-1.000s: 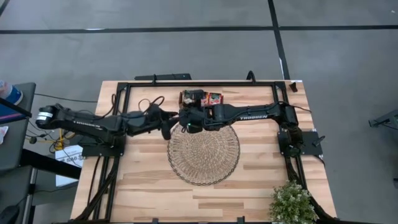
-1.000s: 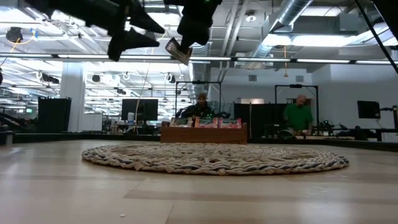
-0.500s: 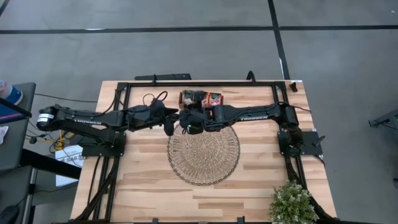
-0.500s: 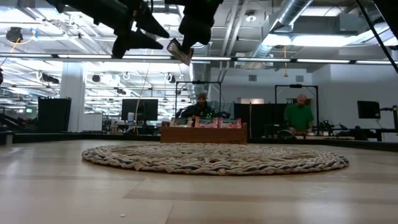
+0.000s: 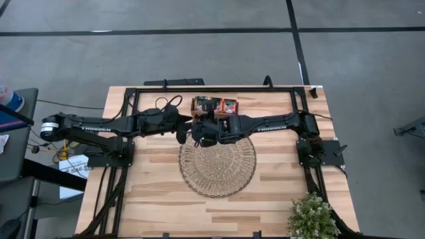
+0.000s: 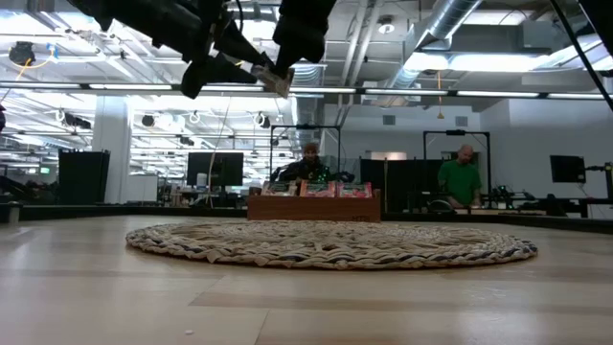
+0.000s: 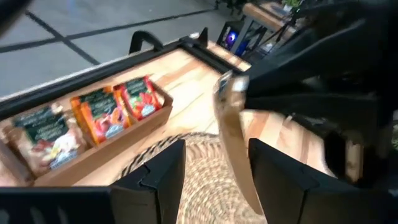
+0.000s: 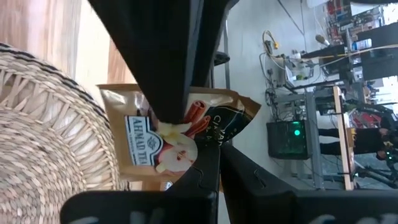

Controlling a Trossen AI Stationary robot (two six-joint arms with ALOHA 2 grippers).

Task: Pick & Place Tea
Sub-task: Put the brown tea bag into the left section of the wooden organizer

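Note:
High over the far edge of the round woven mat [image 5: 217,166], my right gripper [image 8: 186,137] is shut on a beige tea sachet [image 8: 146,149] with a dark top. In the left wrist view this sachet [image 7: 231,124] appears edge-on. My left gripper [image 7: 216,149] is open, one finger on either side of it; I see no touch. Both grippers are near the top of the low view, left gripper [image 6: 251,69] beside right gripper [image 6: 287,62]. More tea, red-orange sachets [image 7: 140,96] and beige ones [image 7: 43,134], stands upright in the brown wooden tray [image 5: 214,105] at the far edge. My right gripper pinches the sachet between its two fingers, one finger lying across the printed face to about its middle [image 8: 163,127]. The fingers slant down from the table's right side. The sachet [image 6: 276,80] sticks out below them, tilted, lifted clear of the mat.
A black frame rail [image 5: 212,89] runs along the far edge behind the tray. A small green plant [image 5: 312,216] stands at the near right corner. Beyond the table, two people [image 6: 460,177] are in the room.
My left gripper has moved only slightly closer to the sachet held by my right gripper, and now has its open fingers around it. The sachet has stayed where it was.

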